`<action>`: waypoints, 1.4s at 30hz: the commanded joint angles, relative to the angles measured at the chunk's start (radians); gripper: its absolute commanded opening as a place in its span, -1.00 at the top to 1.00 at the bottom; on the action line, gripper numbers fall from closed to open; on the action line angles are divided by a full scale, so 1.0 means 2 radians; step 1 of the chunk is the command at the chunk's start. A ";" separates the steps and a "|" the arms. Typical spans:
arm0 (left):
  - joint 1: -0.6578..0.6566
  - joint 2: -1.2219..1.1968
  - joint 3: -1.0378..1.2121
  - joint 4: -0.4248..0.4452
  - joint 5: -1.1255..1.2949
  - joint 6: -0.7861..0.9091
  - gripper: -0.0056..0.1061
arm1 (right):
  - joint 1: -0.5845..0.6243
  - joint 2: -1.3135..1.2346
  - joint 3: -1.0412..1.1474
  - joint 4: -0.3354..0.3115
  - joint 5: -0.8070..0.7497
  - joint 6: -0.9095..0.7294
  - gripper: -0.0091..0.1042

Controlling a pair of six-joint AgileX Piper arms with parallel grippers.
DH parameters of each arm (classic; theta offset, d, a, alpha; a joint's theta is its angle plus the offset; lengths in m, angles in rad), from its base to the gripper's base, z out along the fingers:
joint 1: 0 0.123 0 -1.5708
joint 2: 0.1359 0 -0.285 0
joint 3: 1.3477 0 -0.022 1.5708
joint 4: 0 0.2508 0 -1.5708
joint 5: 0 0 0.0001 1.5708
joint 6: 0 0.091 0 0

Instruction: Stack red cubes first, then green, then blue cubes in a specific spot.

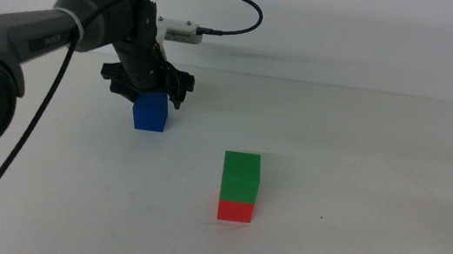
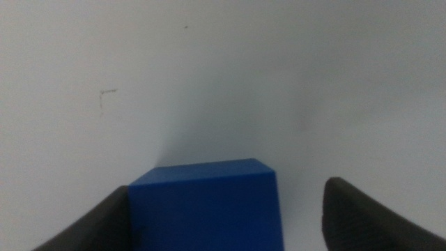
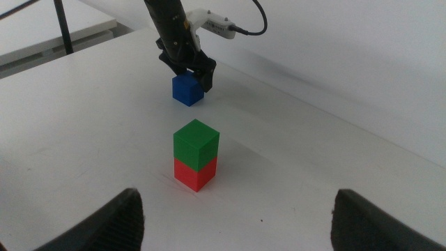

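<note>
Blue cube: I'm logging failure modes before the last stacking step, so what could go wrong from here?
The left gripper is open around the blue cube, which sits against one finger with a gap to the other; closing may push or twist it. The green cube on the red cube forms a narrow tower, so an off-centre placement could topple it.

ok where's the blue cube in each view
Middle view: blue cube sits left of centre, under the left end effector.
Left wrist view: it fills the lower middle, between the open jaws.
Right wrist view: it is far off, beyond the green cube.
Shared landmark: the blue cube itself.
</note>
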 commanded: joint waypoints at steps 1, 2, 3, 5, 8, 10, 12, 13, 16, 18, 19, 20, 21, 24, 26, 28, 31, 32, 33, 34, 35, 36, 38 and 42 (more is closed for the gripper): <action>0.000 -0.027 -0.017 0.008 -0.020 -0.026 -0.56 | -0.003 0.006 -0.012 -0.008 -0.036 -0.004 -0.77; 0.000 -0.024 -0.017 0.009 -0.020 -0.029 -0.46 | -0.003 0.006 -0.012 -0.008 -0.036 -0.004 -0.77; 0.000 -0.024 -0.017 0.009 -0.020 -0.030 -0.35 | -0.003 0.006 -0.012 -0.008 -0.036 -0.004 -0.77; 0.000 -0.023 -0.017 0.009 -0.018 -0.030 -0.04 | -0.003 0.006 -0.012 -0.008 -0.036 -0.004 -0.77; 0.000 -0.029 -0.017 0.004 0.002 -0.033 0.44 | -0.003 0.006 -0.012 -0.008 -0.036 -0.004 -0.77; 0.000 -0.040 -0.017 -0.007 0.032 -0.033 0.72 | -0.003 0.006 -0.012 -0.008 -0.036 -0.004 -0.77; 0.000 -0.056 -0.017 -0.011 0.058 -0.032 0.93 | -0.003 0.006 -0.012 -0.008 -0.036 -0.004 -0.77; 0.000 -0.068 -0.017 -0.010 0.074 -0.035 0.93 | -0.003 0.006 -0.012 -0.008 -0.036 -0.004 -0.77; -0.011 -0.115 0.004 0.003 0.088 -0.067 0.93 | -0.003 0.006 -0.012 -0.008 -0.036 -0.004 -0.77; -0.028 -0.157 0.043 0.023 0.065 -0.090 0.93 | -0.003 0.006 -0.012 -0.008 -0.036 -0.004 -0.77; -0.039 -0.180 0.070 0.036 0.053 -0.103 0.93 | -0.003 0.006 -0.012 -0.008 -0.036 -0.004 -0.77; -0.051 -0.203 0.097 0.051 0.043 -0.125 0.93 | -0.003 0.006 -0.012 -0.008 -0.036 -0.004 -0.77; -0.062 -0.219 0.122 0.061 0.037 -0.147 0.93 | -0.003 0.007 -0.012 -0.008 -0.036 -0.004 -0.77; -0.102 -0.257 0.157 0.084 0.034 -0.235 0.93 | -0.003 0.007 -0.012 -0.008 -0.036 -0.004 -0.77; -0.137 -0.265 0.155 0.110 0.050 -0.268 0.93 | -0.003 0.007 -0.012 -0.008 -0.036 -0.004 -0.77; -0.169 -0.265 0.144 0.132 0.071 -0.292 0.93 | -0.003 0.007 -0.012 -0.008 -0.036 -0.004 -0.77; -0.215 -0.261 0.127 0.158 0.089 -0.325 0.93 | -0.003 0.007 -0.012 -0.008 -0.036 -0.004 -0.77; -0.227 -0.260 0.122 0.164 0.089 -0.337 0.93 | -0.003 0.007 -0.012 -0.008 -0.036 -0.004 -0.77; -0.235 -0.258 0.119 0.168 0.089 -0.346 0.93 | -0.003 0.007 -0.012 -0.008 -0.036 -0.004 -0.77; -0.243 -0.258 0.117 0.169 0.087 -0.355 0.93 | -0.003 0.007 -0.012 -0.008 -0.036 -0.004 -0.77; -0.251 -0.257 0.117 0.169 0.082 -0.360 0.93 | -0.003 0.007 -0.012 -0.008 -0.036 -0.004 -0.77; -0.255 -0.256 0.117 0.168 0.077 -0.362 0.93 | -0.003 0.007 -0.012 -0.008 -0.036 -0.004 -0.77; -0.262 -0.251 0.117 0.167 0.066 -0.363 0.93 | -0.003 0.007 -0.012 -0.008 -0.036 -0.004 -0.77; -0.265 -0.238 0.117 0.163 0.057 -0.368 0.93 | -0.003 0.007 -0.012 -0.008 -0.036 -0.004 -0.77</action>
